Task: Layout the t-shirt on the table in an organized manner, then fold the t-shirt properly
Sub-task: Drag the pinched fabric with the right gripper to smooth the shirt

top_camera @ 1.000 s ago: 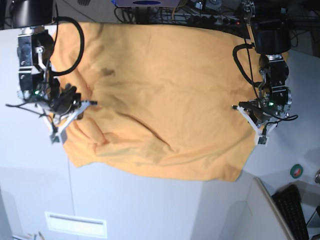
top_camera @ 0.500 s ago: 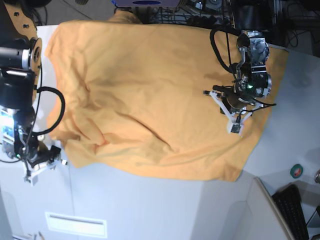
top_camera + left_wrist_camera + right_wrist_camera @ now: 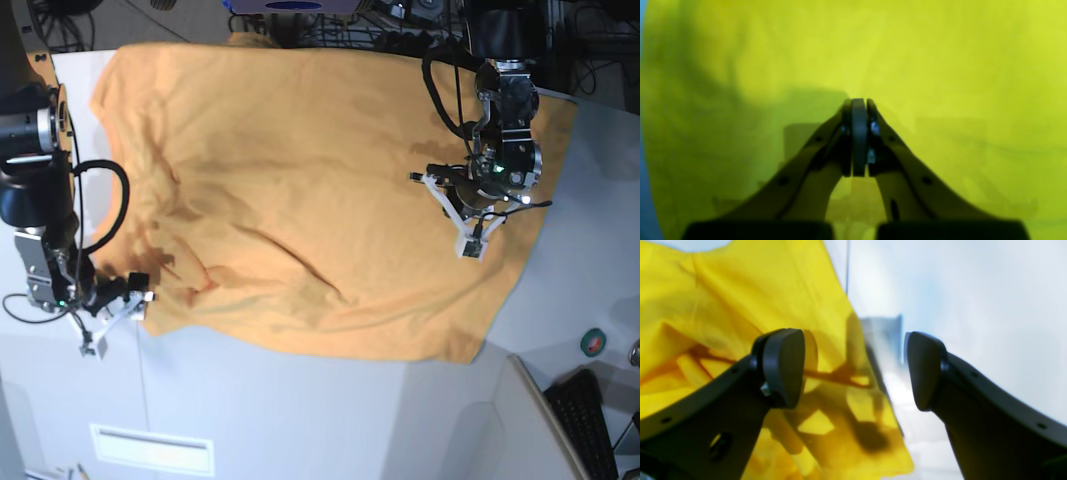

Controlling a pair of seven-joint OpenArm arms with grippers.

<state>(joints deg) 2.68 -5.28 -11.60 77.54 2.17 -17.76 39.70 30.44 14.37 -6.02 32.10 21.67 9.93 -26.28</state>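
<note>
Fabric covers most of the counter (image 3: 300,420): the t-shirt (image 3: 300,190) lies spread across the white top in a broad orange-yellow sheet, plain side up, with no lettering showing in any view. Its lower hem runs well short of the counter's front edge, and its far side reaches the cluttered back of the scene.

The spread is rough, not tidy. Long creases run diagonally through the middle, and the lower corner on the base view's left is bunched into small folds. No fold has been made yet, so the layout stage looks mostly done but unfinished, and the whole folding stage is left.

The right tool (image 3: 115,310) sits at that bunched corner, astride the shirt's edge. In the right wrist view its two dark pads (image 3: 783,366) stand wide apart with the wrinkled cloth edge running between them, cloth to one side and bare counter on the other. It holds nothing.

The left tool (image 3: 470,215) hangs over the shirt on the base view's right, well inside the cloth's edge. In the left wrist view its fingers (image 3: 858,136) are pressed together, with only blurred yellow fabric beyond them. No cloth shows between the tips, though whether they touch the surface cannot be told.

Smoothing the creased corner and squaring the edges would likely come before any folding.
</note>
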